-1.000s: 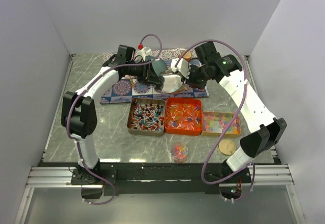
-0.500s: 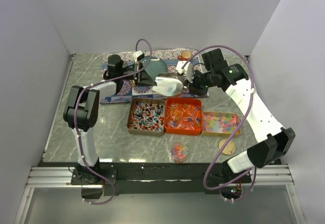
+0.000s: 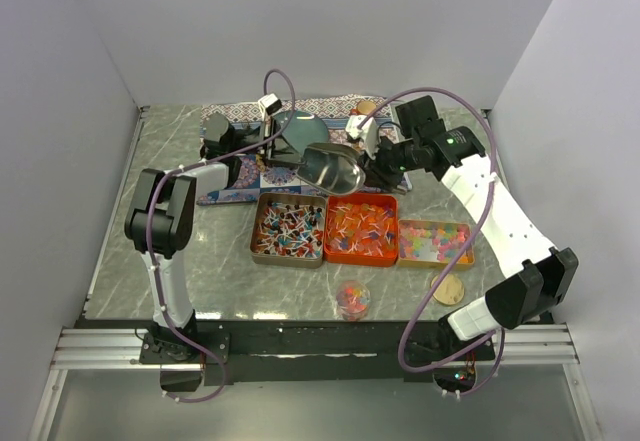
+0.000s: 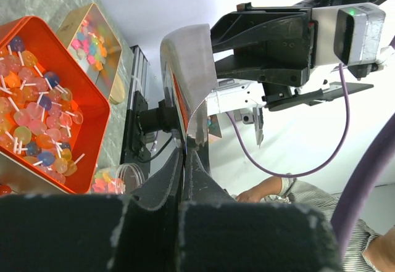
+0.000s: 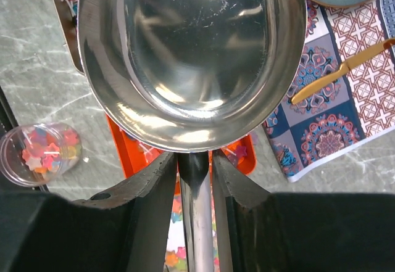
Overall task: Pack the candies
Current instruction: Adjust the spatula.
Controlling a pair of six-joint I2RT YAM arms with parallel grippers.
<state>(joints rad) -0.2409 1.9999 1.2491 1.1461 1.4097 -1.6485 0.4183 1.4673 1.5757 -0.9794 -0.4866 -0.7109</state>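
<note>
The candies lie in three trays: red-white-blue ones in a metal tray [image 3: 289, 228], orange-red ones in the orange tray [image 3: 361, 228] [image 4: 37, 99], and pastel ones in a small tray [image 3: 434, 241]. An empty silver scoop [image 3: 335, 166] [image 5: 191, 56] hangs above the trays' far edge. My right gripper [image 3: 372, 166] [image 5: 195, 158] has its fingers close along both sides of the scoop's handle. My left gripper [image 3: 300, 161] [image 4: 184, 152] is shut on the thin rim of the scoop [image 4: 188, 68] from the opposite side.
A clear cup [image 3: 351, 299] [image 5: 40, 152] of pastel candies stands near the front edge, with a round wooden lid [image 3: 447, 288] to its right. Behind the trays lies a patterned mat [image 3: 240, 173] with a dark plate [image 3: 298, 129] and a yellow utensil [image 5: 345, 71].
My left gripper has closed onto the scoop's rim. The scoop has stayed about where it was, with both arms around it.
</note>
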